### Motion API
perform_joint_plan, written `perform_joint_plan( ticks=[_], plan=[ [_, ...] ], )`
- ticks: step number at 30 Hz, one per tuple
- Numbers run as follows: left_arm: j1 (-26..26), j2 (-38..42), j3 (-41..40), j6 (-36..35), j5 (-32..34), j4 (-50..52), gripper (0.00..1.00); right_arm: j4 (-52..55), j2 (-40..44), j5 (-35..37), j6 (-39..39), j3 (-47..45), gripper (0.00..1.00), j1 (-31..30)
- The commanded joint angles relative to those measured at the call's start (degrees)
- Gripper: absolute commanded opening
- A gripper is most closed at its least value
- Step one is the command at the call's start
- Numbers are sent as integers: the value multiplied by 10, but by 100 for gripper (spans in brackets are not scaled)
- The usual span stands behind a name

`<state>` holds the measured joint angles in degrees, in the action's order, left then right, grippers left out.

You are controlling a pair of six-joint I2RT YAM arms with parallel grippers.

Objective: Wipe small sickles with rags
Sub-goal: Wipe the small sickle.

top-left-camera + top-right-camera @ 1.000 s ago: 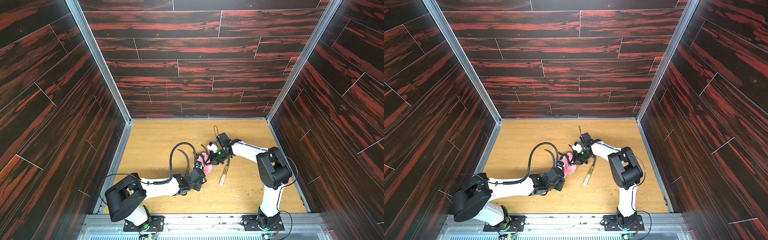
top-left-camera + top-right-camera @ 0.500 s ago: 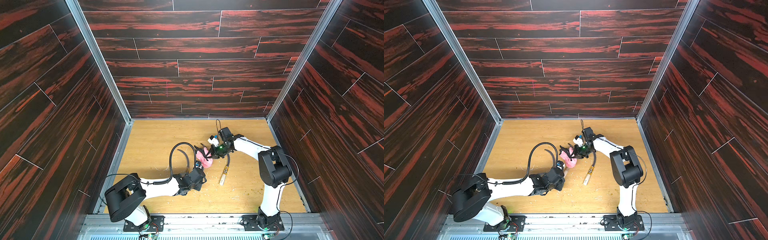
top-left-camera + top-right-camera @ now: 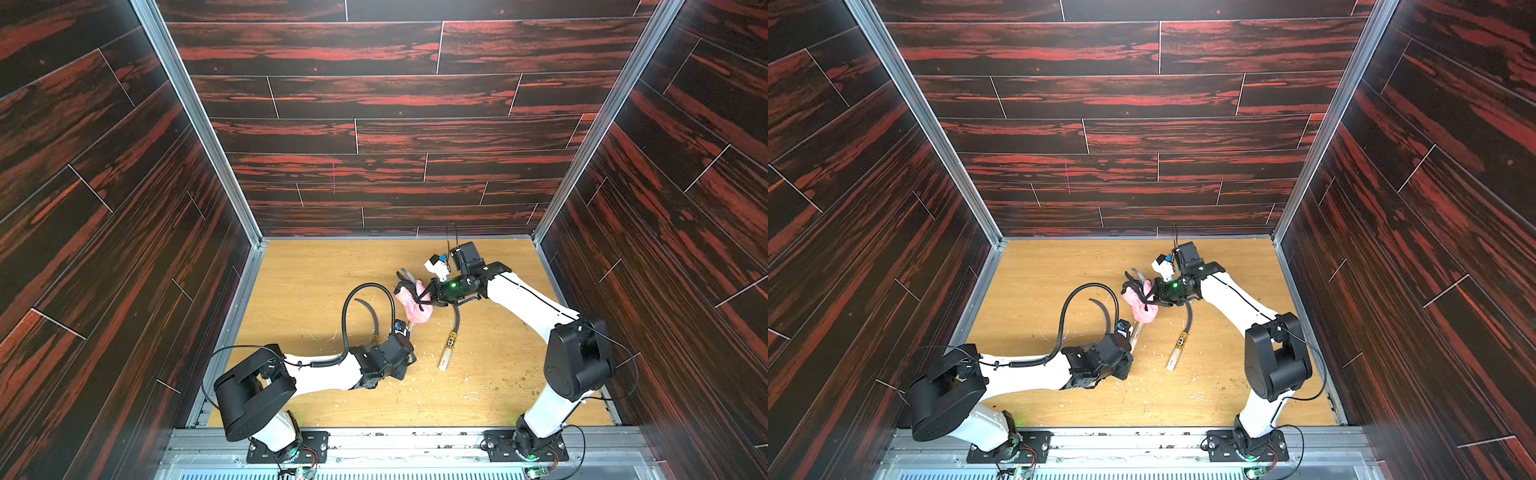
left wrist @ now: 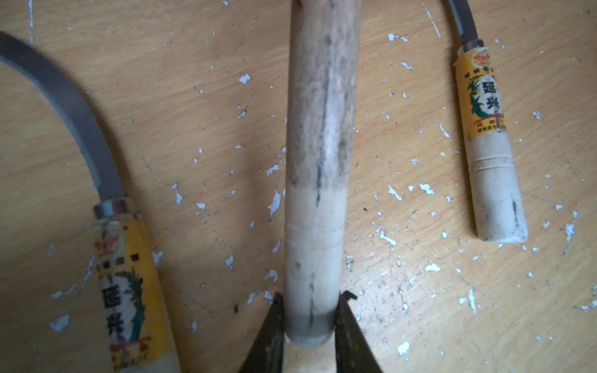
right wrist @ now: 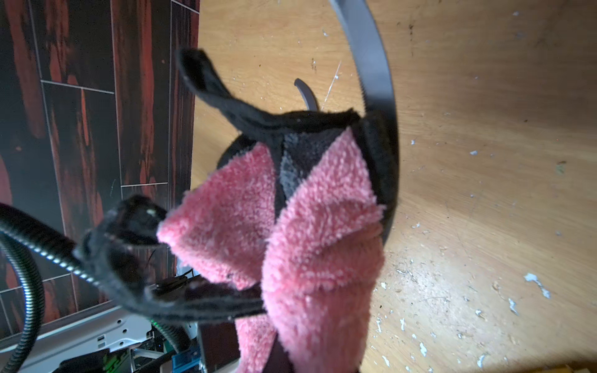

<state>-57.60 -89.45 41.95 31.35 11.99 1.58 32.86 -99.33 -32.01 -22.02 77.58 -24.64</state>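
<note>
The held sickle [image 4: 318, 161] juts out from between the left jaws, which are clamped on the butt of its bare wooden handle, one on each side. Farther along, its grey blade [image 5: 376, 64] runs into the pink rag [image 3: 413, 305], which is bunched around it and pinched in the closed right jaws, with its black loop [image 5: 206, 77] sticking free. Two labelled sickles lie flat on the wooden surface [image 3: 311, 282], one [image 4: 126, 274] on each [image 4: 491, 161] side of the held handle, apart from it.
</note>
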Motion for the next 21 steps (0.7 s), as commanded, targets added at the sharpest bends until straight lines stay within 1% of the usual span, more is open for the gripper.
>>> perform_joint_plan(
  ticks=[1, 5, 14, 21],
  plan=[
    [0, 6, 10, 4, 3, 38, 4, -26, 16, -26, -9, -18, 0, 9],
    [0, 12, 11, 9, 14, 42, 4, -46, -2, -58, -18, -47, 0, 7],
    [0, 4, 36, 9, 36, 52, 4, -57, -53, -58, -5, -111, 0, -13],
    [1, 4, 44, 8, 37, 46, 4, -52, -74, -34, -1, -132, 0, -19]
  ],
)
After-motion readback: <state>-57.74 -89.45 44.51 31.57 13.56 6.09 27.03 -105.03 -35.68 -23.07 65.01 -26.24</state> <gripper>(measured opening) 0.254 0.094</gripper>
